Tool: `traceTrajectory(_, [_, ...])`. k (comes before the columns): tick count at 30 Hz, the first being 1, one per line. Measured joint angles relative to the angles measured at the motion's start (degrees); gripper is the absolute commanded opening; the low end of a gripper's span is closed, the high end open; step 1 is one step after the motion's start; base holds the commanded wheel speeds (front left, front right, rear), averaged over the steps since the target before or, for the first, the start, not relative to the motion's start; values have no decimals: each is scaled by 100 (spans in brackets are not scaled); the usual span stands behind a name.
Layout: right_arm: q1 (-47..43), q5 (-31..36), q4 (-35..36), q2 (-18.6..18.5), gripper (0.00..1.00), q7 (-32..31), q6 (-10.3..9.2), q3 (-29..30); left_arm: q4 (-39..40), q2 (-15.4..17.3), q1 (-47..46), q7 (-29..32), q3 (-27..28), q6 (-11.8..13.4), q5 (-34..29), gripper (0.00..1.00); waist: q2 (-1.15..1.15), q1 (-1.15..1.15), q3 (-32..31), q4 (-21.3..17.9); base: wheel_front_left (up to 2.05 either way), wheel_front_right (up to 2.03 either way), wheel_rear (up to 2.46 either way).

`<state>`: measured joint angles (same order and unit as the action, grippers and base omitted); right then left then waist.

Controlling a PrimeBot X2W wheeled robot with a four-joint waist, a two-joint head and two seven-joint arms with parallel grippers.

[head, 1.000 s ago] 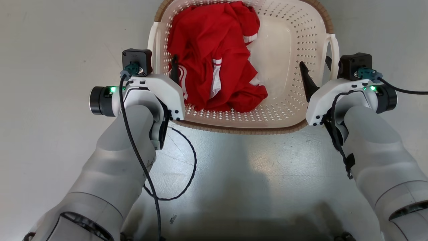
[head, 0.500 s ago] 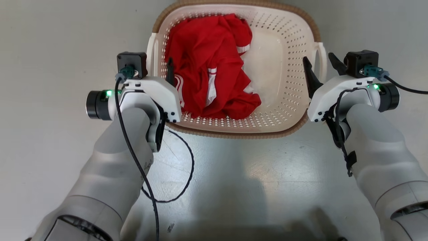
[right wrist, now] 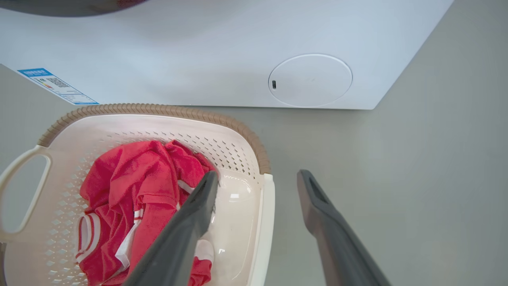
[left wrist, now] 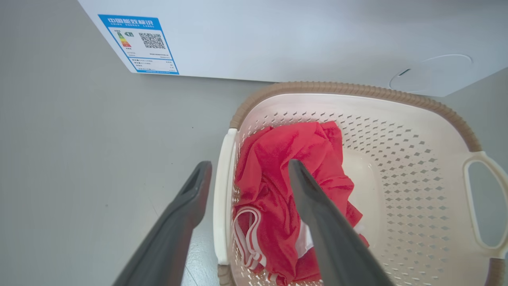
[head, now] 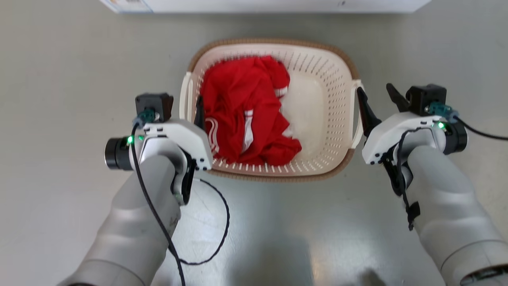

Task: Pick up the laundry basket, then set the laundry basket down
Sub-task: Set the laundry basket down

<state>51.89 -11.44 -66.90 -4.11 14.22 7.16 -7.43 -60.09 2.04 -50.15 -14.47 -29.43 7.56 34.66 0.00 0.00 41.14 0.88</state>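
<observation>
Grey floor (head: 278,222), laundry basket (head: 317,119) now farther off; left end effector (left wrist: 250,167), right end effector (head: 375,90) wide astride its handles (left wrist: 222,190)

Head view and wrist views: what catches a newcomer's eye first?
The crumpled red garment in the left half of the cream laundry basket on the grey floor. Next, the left gripper and right gripper, both open, each astride one of its white handles, and the white appliance behind the basket.
</observation>
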Motion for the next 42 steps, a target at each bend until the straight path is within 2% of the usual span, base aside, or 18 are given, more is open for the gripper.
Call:
traceTrajectory(13, [-993,21,856,26,100,1,0,290,756,41,1116,0,873,-214,-623,100,0,0,-1167,-41,0,0,0])
traceTrajectory(27, [-2190,270,1328,68,100,1,0,704,1597,4,2648,0,1863,-566,-1104,100,0,0,-2597,-4,0,0,0])
traceTrajectory(42, [-3406,489,2509,99,100,1,0,925,2560,7,3807,0,2343,-650,-1256,100,0,0,-3604,95,0,0,0])
